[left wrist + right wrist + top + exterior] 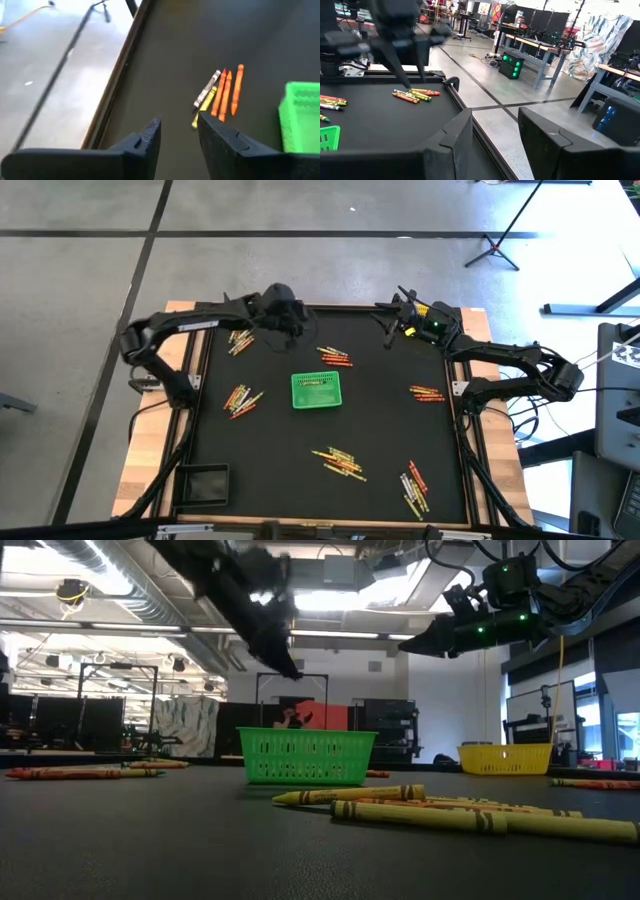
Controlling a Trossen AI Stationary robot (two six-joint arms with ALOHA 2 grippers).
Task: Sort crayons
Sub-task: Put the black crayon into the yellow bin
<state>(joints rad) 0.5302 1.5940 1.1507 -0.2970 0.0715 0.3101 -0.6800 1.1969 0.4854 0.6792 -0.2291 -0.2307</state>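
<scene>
Crayons (240,340) | left gripper (283,326) open above, reaching | right gripper (392,325) open, waiting | next: lower, pinch one

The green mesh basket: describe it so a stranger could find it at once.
Start from the black table mat inside its wooden frame. Near its middle, among scattered clusters of thin wax crayons, stands the small green mesh basket. It is the only boxy, upright, bright green thing on the mat; everything around it lies flat.

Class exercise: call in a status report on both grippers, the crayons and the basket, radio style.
Left gripper open, empty, above a crayon cluster. Right gripper open, raised at table's far edge. Green basket centre. Nothing in the way.
</scene>
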